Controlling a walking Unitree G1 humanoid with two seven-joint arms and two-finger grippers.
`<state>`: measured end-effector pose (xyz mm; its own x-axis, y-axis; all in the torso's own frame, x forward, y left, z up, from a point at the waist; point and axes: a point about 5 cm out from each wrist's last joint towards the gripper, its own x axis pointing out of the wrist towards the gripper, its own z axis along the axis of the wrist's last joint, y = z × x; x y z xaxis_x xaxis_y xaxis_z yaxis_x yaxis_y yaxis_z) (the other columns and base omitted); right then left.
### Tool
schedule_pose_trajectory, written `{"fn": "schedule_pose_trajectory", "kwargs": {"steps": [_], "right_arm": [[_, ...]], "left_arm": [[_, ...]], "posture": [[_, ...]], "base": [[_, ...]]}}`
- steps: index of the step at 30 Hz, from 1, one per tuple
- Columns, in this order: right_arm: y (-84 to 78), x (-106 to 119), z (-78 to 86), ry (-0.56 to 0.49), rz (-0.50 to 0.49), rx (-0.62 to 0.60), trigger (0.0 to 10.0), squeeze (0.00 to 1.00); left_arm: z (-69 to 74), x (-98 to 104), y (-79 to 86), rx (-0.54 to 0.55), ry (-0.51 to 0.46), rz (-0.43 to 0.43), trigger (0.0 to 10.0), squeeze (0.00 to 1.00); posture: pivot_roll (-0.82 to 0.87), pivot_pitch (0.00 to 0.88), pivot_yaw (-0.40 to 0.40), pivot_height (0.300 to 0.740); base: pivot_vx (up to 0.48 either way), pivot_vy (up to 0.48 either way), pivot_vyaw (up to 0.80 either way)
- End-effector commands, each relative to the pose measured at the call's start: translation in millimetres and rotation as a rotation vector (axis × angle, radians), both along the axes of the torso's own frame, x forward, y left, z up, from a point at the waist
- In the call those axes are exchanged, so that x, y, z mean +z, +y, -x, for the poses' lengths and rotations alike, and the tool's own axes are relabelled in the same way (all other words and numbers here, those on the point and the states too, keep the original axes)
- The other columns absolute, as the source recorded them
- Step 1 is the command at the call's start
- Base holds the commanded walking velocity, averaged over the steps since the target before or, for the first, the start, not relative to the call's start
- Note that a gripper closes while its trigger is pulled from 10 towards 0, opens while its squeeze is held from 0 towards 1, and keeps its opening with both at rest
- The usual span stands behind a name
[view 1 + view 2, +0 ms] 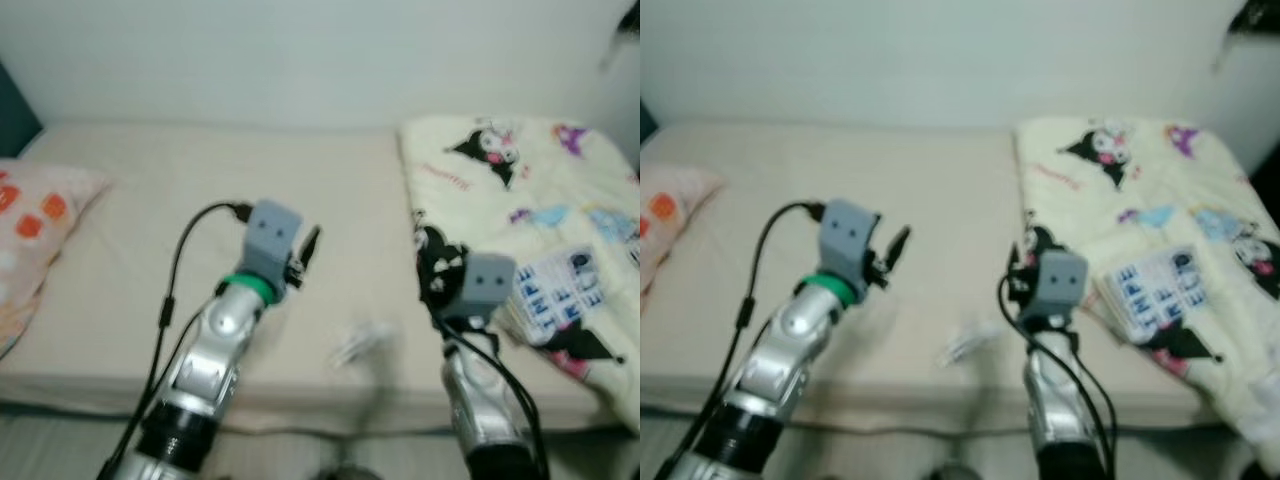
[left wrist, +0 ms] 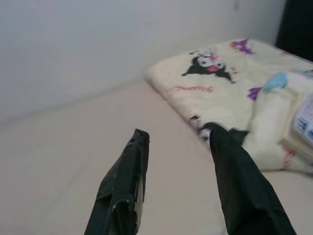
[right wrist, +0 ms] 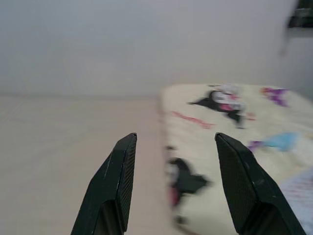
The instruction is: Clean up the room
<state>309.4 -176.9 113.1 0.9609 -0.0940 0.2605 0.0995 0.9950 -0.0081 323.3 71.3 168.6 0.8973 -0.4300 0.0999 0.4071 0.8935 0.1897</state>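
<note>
A cream blanket [image 1: 530,210] printed with cartoon figures lies folded on the right half of a bed with a beige sheet [image 1: 230,180]. A small white crumpled scrap [image 1: 362,342] rests on the sheet near the front edge, between my two arms. My left gripper [image 2: 177,132] hovers open over the middle of the bed and holds nothing. My right gripper [image 3: 176,138] is open too, raised at the blanket's left edge, with nothing between its fingers.
A pillow [image 1: 35,235] with orange patches lies at the bed's left end. A pale wall [image 1: 300,50] runs behind the bed. A dark object [image 1: 625,40] shows at the top right corner. The bed's front edge [image 1: 300,405] is just below my arms.
</note>
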Motion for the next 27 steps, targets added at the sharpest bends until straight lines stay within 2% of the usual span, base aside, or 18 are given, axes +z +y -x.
{"fn": "schedule_pose_trajectory", "kwargs": {"steps": [1, 4, 6, 17, 27], "right_arm": [[5.1, -4.7, 1.5, 0.015, -0.012, 0.009, 10.0, 0.00], [5.3, -4.9, 1.7, 0.015, -0.012, 0.009, 10.0, 0.00], [5.5, -5.3, 2.3, 0.015, -0.012, 0.008, 10.0, 0.00], [6.0, -6.0, 3.1, 0.014, -0.015, 0.007, 10.0, 0.00], [6.4, -6.3, 3.3, 0.013, -0.016, 0.006, 10.0, 0.00]], "left_arm": [[-0.5, -11.2, 5.9, 0.024, 0.056, -0.014, 10.0, 0.00], [-1.0, -9.9, 5.3, 0.023, 0.039, -0.027, 10.0, 0.00], [-1.3, -8.9, 5.2, 0.026, 0.019, -0.056, 10.0, 0.00], [-1.2, -8.6, 4.7, 0.027, 0.020, -0.045, 10.0, 0.00], [-1.2, -4.6, 3.6, 0.021, -0.018, -0.047, 10.0, 0.00]], "posture": [[-0.10, 0.029, 0.032, 0.721], [-0.10, 0.030, 0.033, 0.721], [-0.11, 0.031, 0.035, 0.721], [-0.11, 0.034, 0.038, 0.721], [-0.11, 0.034, 0.041, 0.721]], "base": [[0.000, 0.480, 0.00], [0.000, 0.480, 0.00], [0.000, 0.000, 0.00], [0.000, 0.000, 0.00], [0.000, -0.057, 0.00]]}}
